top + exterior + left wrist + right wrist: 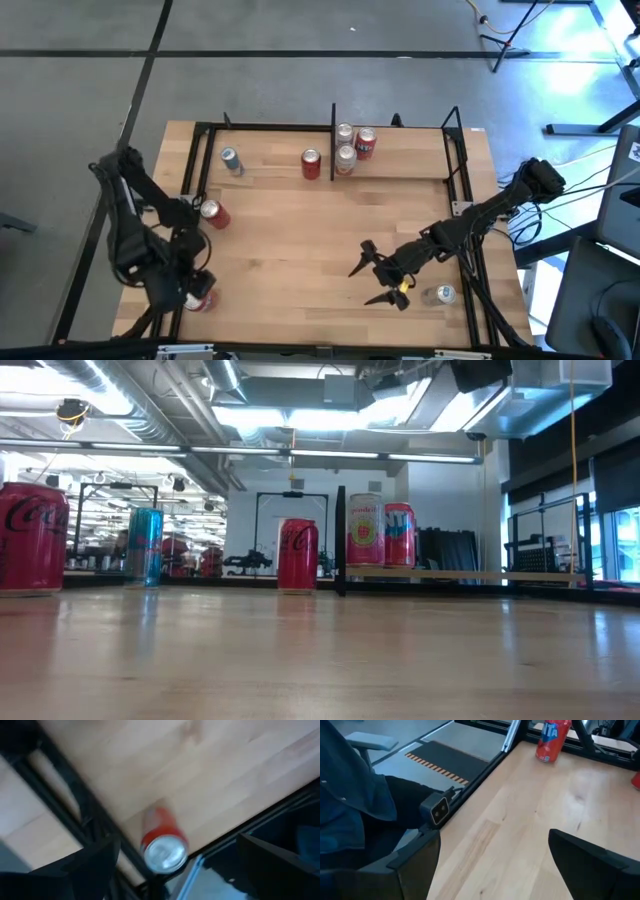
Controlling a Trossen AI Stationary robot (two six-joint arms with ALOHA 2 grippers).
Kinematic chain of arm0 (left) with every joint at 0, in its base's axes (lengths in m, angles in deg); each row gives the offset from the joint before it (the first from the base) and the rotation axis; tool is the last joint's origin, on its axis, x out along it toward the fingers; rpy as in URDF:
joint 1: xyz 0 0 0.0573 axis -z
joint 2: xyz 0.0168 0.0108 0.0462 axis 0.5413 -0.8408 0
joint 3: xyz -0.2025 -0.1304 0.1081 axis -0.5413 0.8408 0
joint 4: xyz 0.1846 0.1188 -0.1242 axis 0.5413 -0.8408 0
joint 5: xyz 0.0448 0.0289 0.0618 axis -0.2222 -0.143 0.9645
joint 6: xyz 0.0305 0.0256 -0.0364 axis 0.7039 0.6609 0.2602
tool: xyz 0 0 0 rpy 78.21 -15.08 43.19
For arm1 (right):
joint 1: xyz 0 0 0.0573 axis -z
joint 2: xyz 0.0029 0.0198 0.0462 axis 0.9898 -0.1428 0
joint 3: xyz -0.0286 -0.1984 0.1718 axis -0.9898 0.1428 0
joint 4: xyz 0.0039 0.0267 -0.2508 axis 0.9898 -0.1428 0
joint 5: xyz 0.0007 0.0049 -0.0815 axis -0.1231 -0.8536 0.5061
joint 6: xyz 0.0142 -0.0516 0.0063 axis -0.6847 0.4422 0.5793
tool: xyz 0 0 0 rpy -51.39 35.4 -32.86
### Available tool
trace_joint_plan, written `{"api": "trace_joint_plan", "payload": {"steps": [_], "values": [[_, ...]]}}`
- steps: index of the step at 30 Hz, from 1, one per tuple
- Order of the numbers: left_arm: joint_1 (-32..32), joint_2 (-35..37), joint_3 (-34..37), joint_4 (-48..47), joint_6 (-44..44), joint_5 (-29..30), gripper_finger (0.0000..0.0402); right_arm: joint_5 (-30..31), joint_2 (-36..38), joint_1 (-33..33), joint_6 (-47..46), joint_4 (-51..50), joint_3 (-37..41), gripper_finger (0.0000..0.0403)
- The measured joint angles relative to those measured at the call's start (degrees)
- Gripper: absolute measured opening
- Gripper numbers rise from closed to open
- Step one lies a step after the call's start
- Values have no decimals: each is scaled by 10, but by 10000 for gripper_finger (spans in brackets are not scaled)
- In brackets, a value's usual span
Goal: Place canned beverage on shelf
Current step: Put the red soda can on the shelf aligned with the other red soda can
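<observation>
Your left claw (pixel 190 285) is open above a red can (pixel 203 297) at the desk's (pixel 300 240) near left corner. Your right claw (pixel 378 280) is open. The shelf (pixel 400 165) sits at the far edge.

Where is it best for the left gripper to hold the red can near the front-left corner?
Grip the red can on its round side wall, coming down from above: it stands upright, and the left gripper, fingers open, hangs over it.
</observation>
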Motion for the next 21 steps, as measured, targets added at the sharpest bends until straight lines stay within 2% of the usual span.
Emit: {"api": "trace_joint_plan", "payload": {"steps": [9, 21], "values": [[66, -60, 0, 18, -52, -14, 385, 0, -1, 1, 2, 12, 0, 353], [80, -143, 0, 68, -33, -15, 385, 0, -1, 1, 20, 22, 0, 353]]}}
